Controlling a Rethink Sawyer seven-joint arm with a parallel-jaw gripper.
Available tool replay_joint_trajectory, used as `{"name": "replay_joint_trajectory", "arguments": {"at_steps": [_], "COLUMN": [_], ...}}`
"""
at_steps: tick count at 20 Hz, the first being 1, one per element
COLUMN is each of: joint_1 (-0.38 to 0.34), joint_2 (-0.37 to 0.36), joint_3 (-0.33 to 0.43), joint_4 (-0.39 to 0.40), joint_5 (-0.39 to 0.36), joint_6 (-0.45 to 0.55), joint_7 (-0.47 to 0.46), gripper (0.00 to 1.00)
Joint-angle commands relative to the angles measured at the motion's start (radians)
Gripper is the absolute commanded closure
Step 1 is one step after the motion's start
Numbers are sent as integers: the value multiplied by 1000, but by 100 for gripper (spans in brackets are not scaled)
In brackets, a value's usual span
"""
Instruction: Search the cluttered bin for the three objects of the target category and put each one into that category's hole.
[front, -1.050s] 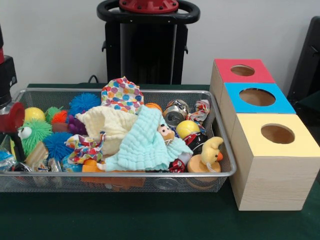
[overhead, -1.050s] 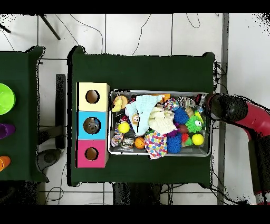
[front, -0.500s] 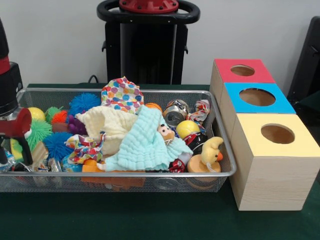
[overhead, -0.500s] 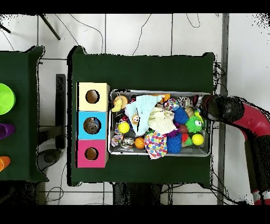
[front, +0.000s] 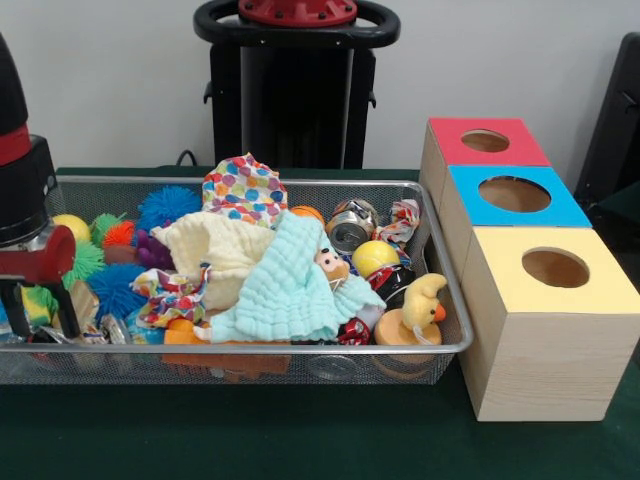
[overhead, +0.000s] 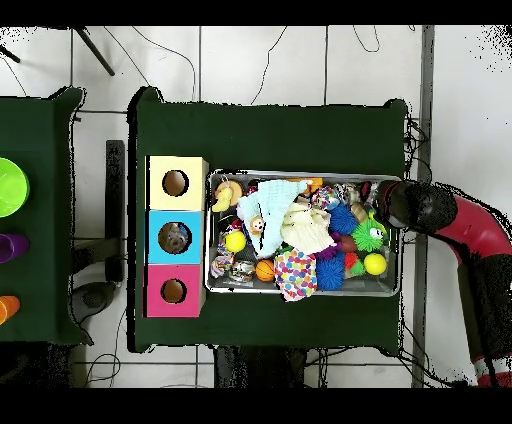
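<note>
Robotics laboratory test cell. A table (overhead: 270, 135) draped in dark green cloth stands on a pale tiled floor (overhead: 250, 65) crossed by loose cables (overhead: 165, 52). Behind the gripper (front: 38, 312), a black robot pedestal (front: 296, 85) rises before a plain white wall (front: 110, 80). Well away from the gripper sit three plywood sorting boxes (front: 530, 262) with colour-coded holes.

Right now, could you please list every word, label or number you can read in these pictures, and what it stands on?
None can be read.
Crushed cans in the wire basket: print too blurred to read.
Three boxes: plain coloured tops, no writing.
</note>
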Motion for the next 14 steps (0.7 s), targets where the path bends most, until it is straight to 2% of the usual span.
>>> {"name": "replay_joint_trajectory", "arguments": {"at_steps": [1,14], "joint_1": [-25,-41], "joint_2": [38,32], "joint_3": [63,83], "joint_4": [6,-12], "joint_5": [-113,-132], "joint_6": [6,34], "joint_7": [-352,-361], "gripper": [0,0]}}
